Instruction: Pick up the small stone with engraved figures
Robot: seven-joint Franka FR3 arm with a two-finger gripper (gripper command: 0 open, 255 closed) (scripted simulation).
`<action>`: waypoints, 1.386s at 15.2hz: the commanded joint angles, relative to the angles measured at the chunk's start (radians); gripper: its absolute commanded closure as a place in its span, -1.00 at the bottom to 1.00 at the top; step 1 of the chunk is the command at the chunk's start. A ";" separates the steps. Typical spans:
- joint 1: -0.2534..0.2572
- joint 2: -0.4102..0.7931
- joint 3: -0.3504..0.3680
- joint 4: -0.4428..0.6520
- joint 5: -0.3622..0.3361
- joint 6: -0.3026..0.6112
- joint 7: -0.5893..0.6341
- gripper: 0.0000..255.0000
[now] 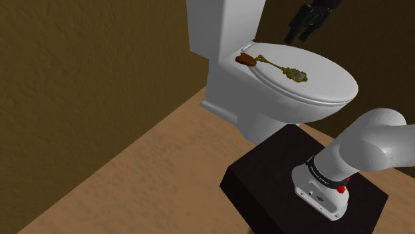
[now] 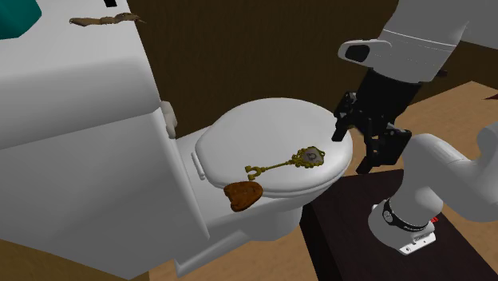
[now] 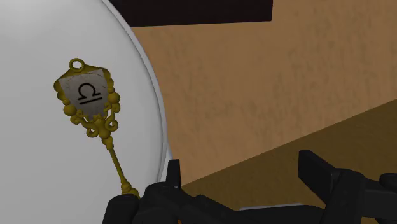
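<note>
Off the toilet lid's (image 1: 322, 85) rim, claw (image 3: 245, 170) hangs released, empty. Past the gold key-shaped ornament (image 1: 286, 69), the brown stone (image 1: 247, 60) sits at the lid's 9 o'clock in the shoulder view, by the hinge. Probably rigid, dense, flattish: pinch across its narrow sides.

- Stone (image 2: 243, 195): reddish brown.
- Key (image 3: 86, 95): gold, with a pale grey plaque that bears a black sign.
- Toilet (image 1: 312, 83): white.
- Floor (image 3: 267, 95): tan, with faint wood grain.
- Wall (image 1: 86, 73): dark mottled brown.
- Stand (image 1: 266, 176) and jaws: black.
- Arm (image 1: 379, 143): white, shaded grey.
</note>
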 commanded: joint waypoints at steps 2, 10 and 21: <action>0.005 0.032 -0.014 0.003 -0.010 0.019 -0.034 -1.00; 0.049 0.323 -0.113 0.080 -0.069 0.152 -0.295 -1.00; 0.081 0.678 -0.174 0.234 -0.082 0.275 -0.559 -1.00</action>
